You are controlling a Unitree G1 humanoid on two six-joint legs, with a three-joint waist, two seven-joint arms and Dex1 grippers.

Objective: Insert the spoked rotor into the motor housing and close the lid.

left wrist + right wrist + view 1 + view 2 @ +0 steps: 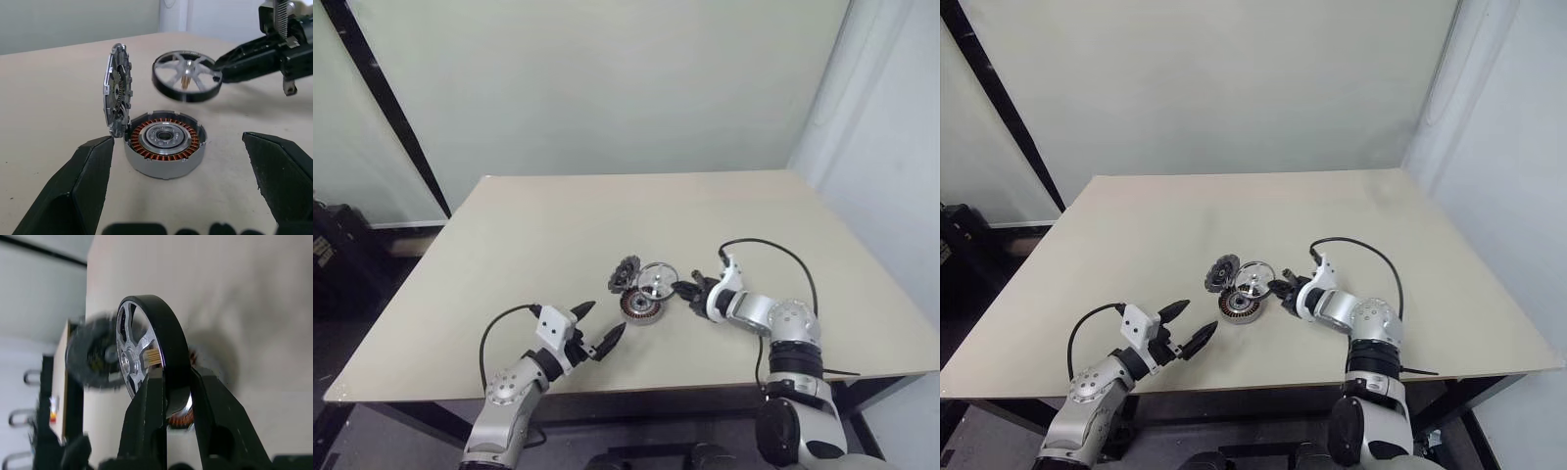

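The motor housing (pixel 641 308), a round metal cup with copper windings, sits on the table near its middle. The lid (pixel 628 269) stands on edge against the housing's far left rim, its dark notched face (pixel 117 93) turned toward the cup. My right gripper (pixel 681 289) is shut on the rim of the spoked rotor (pixel 657 280) and holds it tilted in the air just above and behind the housing (pixel 165 142). The rotor (pixel 146 345) has a dark outer band and silver spokes. My left gripper (pixel 606 317) is open, level, short of the housing on its near left.
The beige table (pixel 509 225) reaches wide around the parts, with its front edge running beneath both arms. A black cable (pixel 773 250) loops over my right wrist. A pale wall stands beyond the far edge.
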